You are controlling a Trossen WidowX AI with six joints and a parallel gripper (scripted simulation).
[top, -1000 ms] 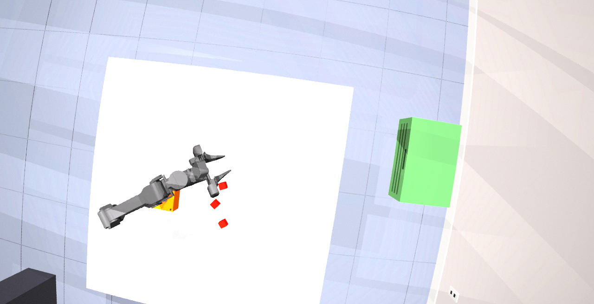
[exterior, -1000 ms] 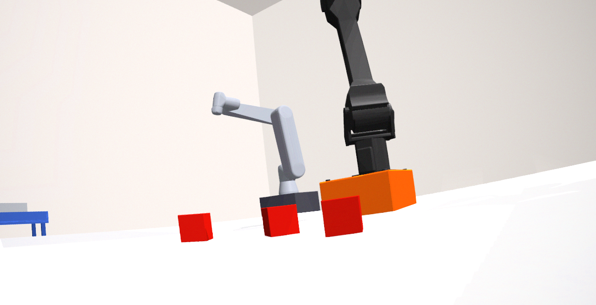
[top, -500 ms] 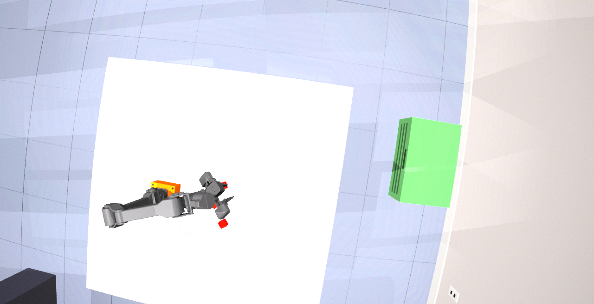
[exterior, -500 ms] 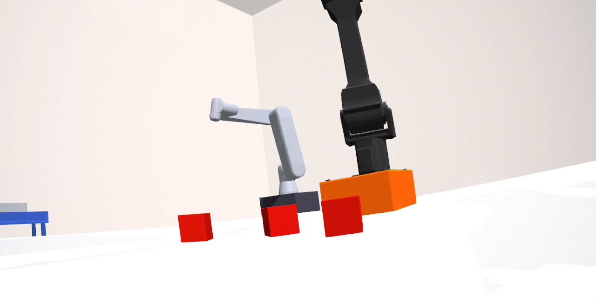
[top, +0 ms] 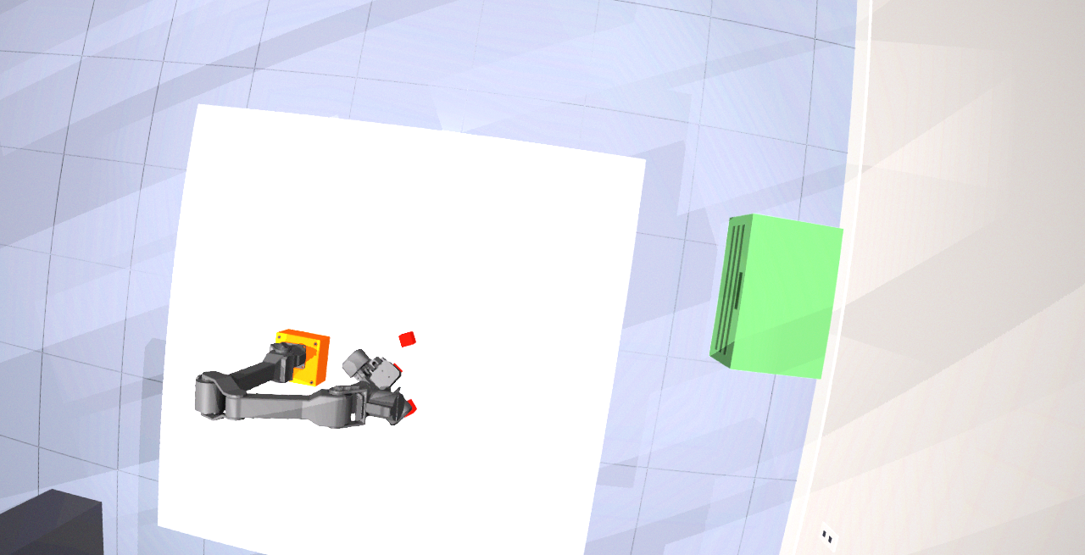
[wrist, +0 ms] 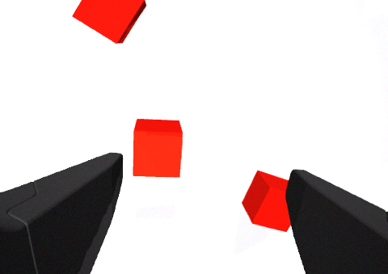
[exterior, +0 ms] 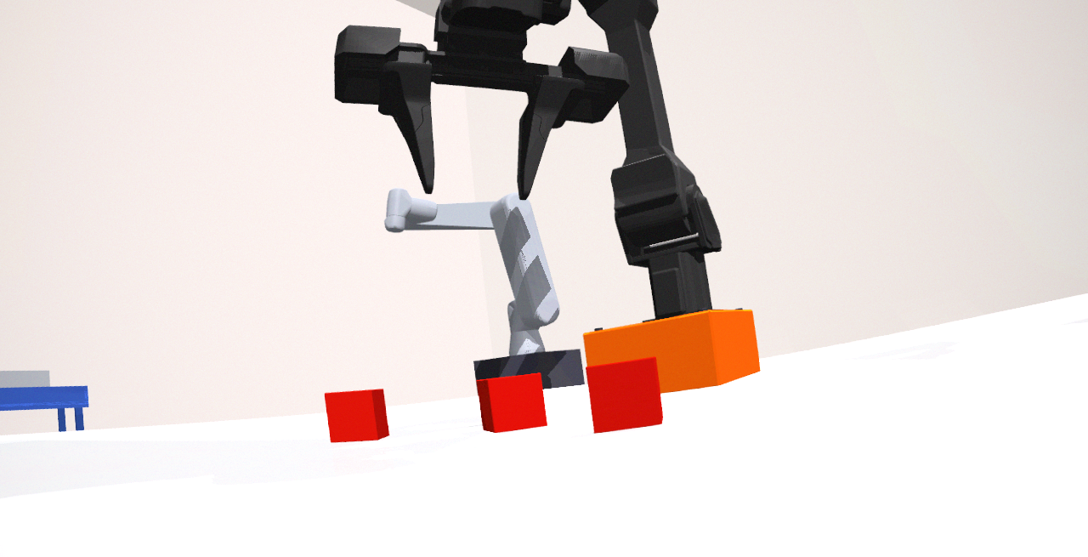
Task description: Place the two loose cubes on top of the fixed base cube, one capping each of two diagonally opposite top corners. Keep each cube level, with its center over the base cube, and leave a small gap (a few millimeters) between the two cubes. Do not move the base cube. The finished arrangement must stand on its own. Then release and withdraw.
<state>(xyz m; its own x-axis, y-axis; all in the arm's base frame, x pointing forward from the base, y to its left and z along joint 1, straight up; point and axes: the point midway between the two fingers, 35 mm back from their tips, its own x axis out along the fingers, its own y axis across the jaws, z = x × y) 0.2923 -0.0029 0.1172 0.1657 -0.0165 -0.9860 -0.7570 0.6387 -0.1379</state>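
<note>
"How far along?"

"Nothing's stacked. One red cube [top: 407,338] [exterior: 626,395] [wrist: 109,9], a middle red cube [top: 397,368] [exterior: 517,401] [wrist: 158,153] and a third red cube [top: 412,407] [exterior: 355,415] [wrist: 268,203] sit apart on the counter [top: 417,210] [exterior: 684,492] [wrist: 222,84]. I can't tell which is the fixed base. Both placements, gap, release and withdrawal remain."

"Pose?"

"My arm [top: 273,406] [exterior: 643,89] bends out from its orange mount [top: 321,358] [exterior: 669,348]; my pincer [top: 371,371] [exterior: 477,196] [wrist: 206,175] points down above the cubes, fingers apart, nothing gripped. Probably lining up a first pick."
</note>
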